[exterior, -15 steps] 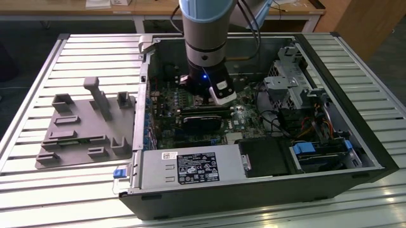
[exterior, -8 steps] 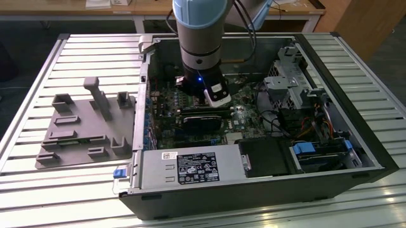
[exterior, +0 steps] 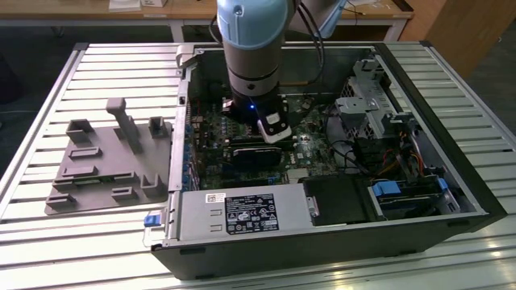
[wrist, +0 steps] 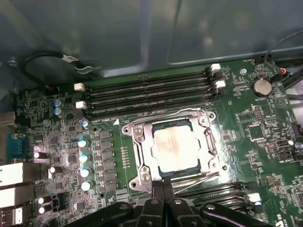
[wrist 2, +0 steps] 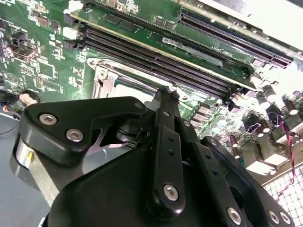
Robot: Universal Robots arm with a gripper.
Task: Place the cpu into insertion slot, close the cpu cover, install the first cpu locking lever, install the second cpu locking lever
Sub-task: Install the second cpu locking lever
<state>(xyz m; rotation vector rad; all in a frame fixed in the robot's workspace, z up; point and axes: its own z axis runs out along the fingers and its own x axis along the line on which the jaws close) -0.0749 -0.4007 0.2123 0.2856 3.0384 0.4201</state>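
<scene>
Already the cpu [wrist: 176,150] lies flat inside the insertion slot [wrist: 137,158], with the cpu cover [wrist: 209,142] framing it. Just beside the slot's edge, the end effector [wrist: 164,204] has its fingers pressed together and empty, probably to reach a locking lever.

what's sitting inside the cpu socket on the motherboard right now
The cpu lies flat in the insertion slot, its pale metal face up, with the cpu cover framing it. The socket contacts beneath are covered. The end effector sits at one edge.
</scene>
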